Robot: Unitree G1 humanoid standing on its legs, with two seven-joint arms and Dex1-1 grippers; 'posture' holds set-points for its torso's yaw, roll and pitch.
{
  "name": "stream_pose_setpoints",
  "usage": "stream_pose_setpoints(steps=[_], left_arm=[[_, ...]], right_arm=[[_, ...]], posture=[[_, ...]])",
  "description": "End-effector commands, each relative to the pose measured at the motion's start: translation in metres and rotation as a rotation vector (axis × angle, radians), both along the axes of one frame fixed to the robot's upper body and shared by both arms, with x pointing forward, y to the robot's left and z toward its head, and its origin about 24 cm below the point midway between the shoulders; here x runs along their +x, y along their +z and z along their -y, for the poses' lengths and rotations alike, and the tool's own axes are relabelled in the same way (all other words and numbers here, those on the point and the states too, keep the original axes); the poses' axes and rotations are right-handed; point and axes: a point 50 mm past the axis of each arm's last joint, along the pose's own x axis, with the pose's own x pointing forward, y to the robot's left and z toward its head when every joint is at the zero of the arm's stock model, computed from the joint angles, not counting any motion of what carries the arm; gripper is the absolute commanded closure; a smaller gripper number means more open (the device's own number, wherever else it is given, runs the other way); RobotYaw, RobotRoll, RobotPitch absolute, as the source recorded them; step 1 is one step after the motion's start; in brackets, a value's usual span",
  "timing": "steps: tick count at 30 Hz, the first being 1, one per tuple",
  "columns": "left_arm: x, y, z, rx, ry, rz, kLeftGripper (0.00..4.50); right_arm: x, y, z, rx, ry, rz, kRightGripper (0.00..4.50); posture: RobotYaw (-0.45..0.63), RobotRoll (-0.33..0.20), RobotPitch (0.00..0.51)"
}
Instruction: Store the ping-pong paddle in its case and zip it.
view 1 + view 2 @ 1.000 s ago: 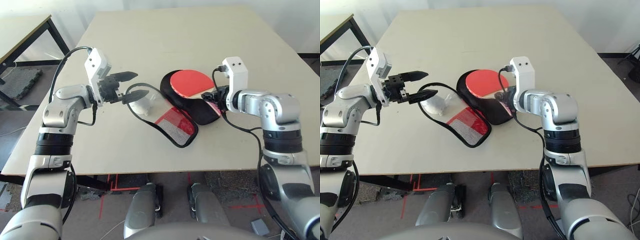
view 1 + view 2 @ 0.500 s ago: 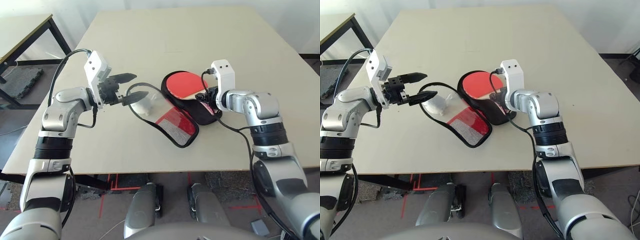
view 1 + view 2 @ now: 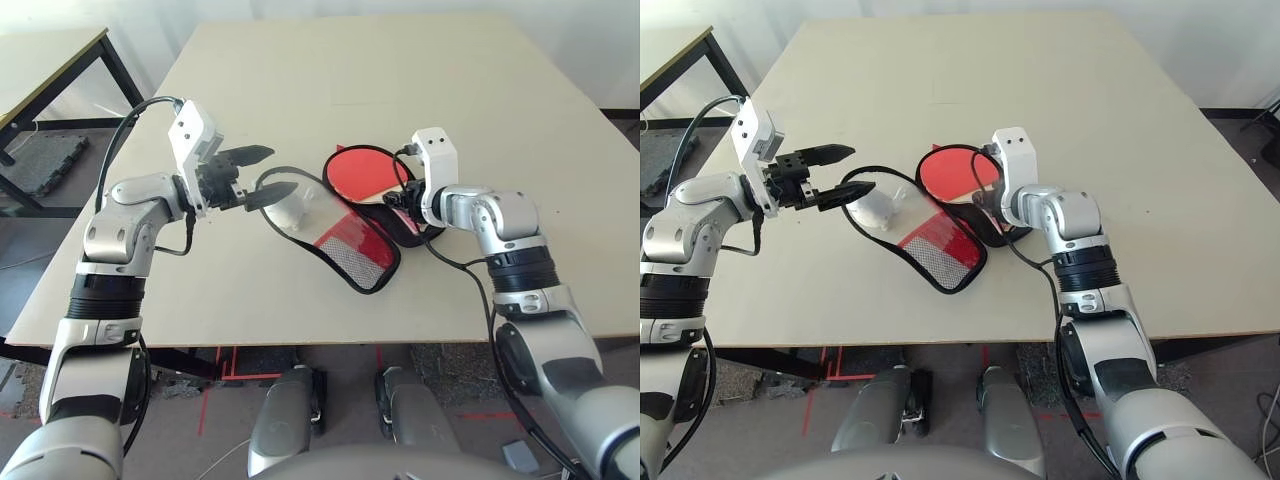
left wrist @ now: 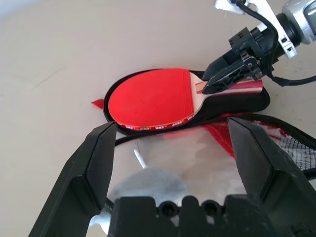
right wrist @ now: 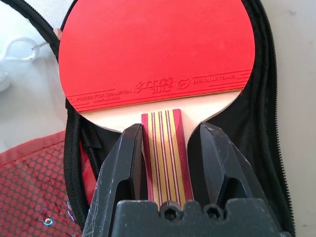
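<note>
Broad beige desk [image 3: 300, 90]. Black fabric zip case [image 3: 352, 250], flap spread, black lining up. Red-faced wooden paddle [image 3: 362, 172] lying in it. My right claw [image 5: 170, 148] grips its handle; left claw [image 3: 262, 172] gapes, empty. Risk: handle snags the zip edge, dragging the case.

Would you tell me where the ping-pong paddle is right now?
The ping-pong paddle lies in the open case at mid-table, its handle between the right gripper fingers.

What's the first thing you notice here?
The bright red paddle stands out, lying in the open case in the middle of the table. The right gripper has its jaws shut on the paddle's handle. The left gripper hangs open beside the case's flap.
</note>
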Motion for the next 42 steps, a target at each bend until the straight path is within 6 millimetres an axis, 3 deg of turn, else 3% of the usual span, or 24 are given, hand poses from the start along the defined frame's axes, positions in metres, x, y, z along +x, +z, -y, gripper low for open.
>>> stream_pose_setpoints(steps=[1,12,20,24,31,42], left_arm=[[-0.002,0.002,-0.003,0.002,0.008,0.003,0.0],[-0.003,-0.002,-0.008,0.016,0.016,-0.021,0.0],[-0.011,-0.003,-0.026,0.08,0.016,-0.088,0.0],[-0.018,-0.002,-0.043,0.134,0.029,-0.145,0.0],[-0.03,-0.006,-0.058,0.201,0.016,-0.237,0.0],[-0.026,-0.031,-0.04,0.256,-0.033,-0.253,0.0]], right_arm=[[0.0,-0.005,0.003,-0.026,0.008,-0.005,2.7],[0.002,-0.008,0.008,-0.054,0.03,0.021,2.7],[0.001,0.01,0.017,-0.012,0.1,0.075,0.05],[-0.004,0.031,0.029,0.096,0.257,0.249,0.05],[-0.009,0.046,0.083,0.016,0.284,0.381,0.05],[-0.024,0.056,0.125,0.016,0.31,0.423,0.05]], posture=[[0.07,0.0,0.093],[0.07,0.0,0.097],[0.07,0.0,0.1],[0.07,0.0,0.097],[0.07,0.0,0.088],[0.04,0.0,0.087]])
